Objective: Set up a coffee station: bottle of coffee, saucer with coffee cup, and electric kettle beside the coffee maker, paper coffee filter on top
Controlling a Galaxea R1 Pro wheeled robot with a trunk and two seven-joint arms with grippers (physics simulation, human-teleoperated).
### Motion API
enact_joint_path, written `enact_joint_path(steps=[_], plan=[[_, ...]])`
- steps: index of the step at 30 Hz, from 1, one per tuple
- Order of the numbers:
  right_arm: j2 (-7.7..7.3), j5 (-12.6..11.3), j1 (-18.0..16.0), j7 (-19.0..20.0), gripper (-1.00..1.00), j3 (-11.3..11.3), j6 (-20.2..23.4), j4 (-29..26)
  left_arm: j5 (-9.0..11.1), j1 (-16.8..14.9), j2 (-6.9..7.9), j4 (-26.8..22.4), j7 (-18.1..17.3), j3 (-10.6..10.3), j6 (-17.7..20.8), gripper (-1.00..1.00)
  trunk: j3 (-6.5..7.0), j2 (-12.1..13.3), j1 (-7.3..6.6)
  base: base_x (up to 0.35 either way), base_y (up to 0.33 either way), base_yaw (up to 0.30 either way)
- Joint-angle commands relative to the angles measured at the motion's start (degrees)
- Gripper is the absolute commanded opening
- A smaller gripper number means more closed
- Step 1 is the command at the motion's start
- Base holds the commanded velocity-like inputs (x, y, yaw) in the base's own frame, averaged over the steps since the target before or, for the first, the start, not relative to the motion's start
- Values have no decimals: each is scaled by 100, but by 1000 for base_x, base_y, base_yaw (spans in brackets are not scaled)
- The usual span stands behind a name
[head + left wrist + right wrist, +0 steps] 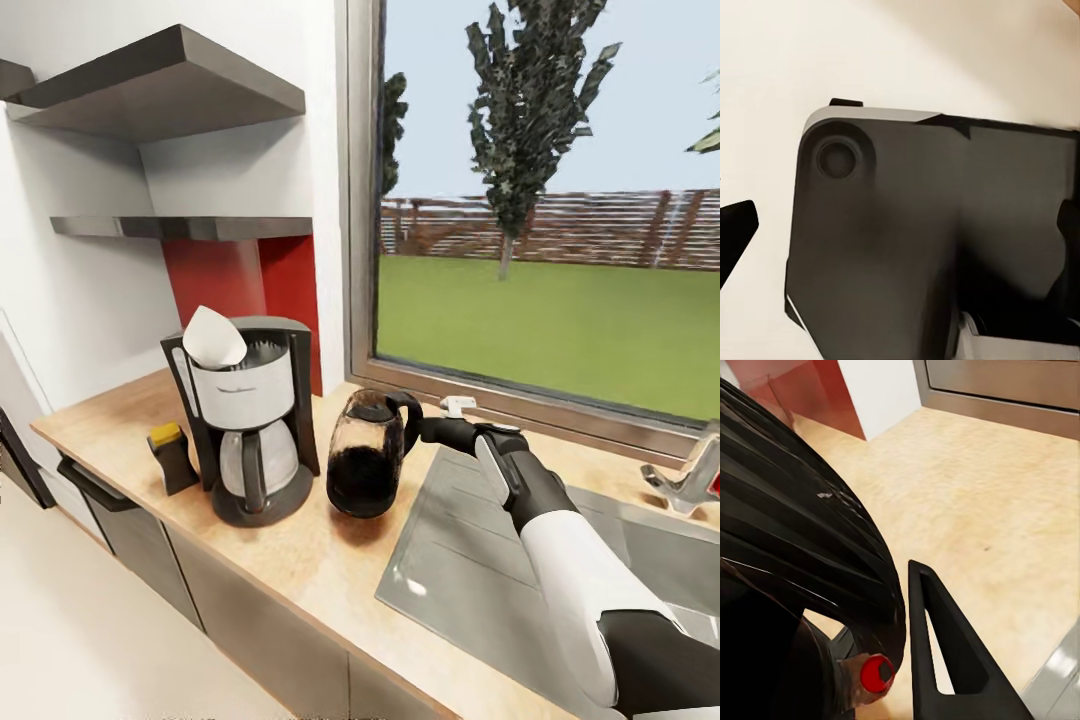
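Right gripper [418, 428] is at the kettle [367, 455], fingers clamped on its handle, kettle tilted slightly above the counter [300, 560] just beside the coffee maker [250, 420]. A white filter [212, 338] sits in the maker's top (carafe below looks empty). Past the maker from the fingers: the yellow-capped bottle [172, 456]. The right wrist view adds a red button [876, 673] near one finger [945, 660]. The left wrist view has a dark panel; can't tell that gripper's fingers.
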Motion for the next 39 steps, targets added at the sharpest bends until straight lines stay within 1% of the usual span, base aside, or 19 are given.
enact_joint_path(steps=[1,10,16,21,25,39], plan=[[1,-79,-5,-8,-100,-6,46,-9,18,0,-3,-4,-5,34,-13,100,-35,-49,23,0,0,65],[1,-80,-5,-9,-100,-6,46,-9,18,0,-3,-4,-3,34,-14,100,-278,-410,221,0,0,63],[1,-78,-5,-13,-100,-6,44,-9,18,0,-3,-4,-4,34,-14,100,-294,-410,221,0,0,8],[1,-79,-5,-12,-100,-6,44,-9,18,0,-3,-4,-5,34,-15,100,-416,-610,331,0,0,0],[1,-78,-5,-12,-100,-6,44,-9,18,0,-3,-4,-5,34,-16,100,-436,-610,331,0,0,0],[1,-79,-5,-10,-100,-6,44,-9,18,0,-3,-4,-5,34,-16,100,-440,-610,331,14,11,0]])
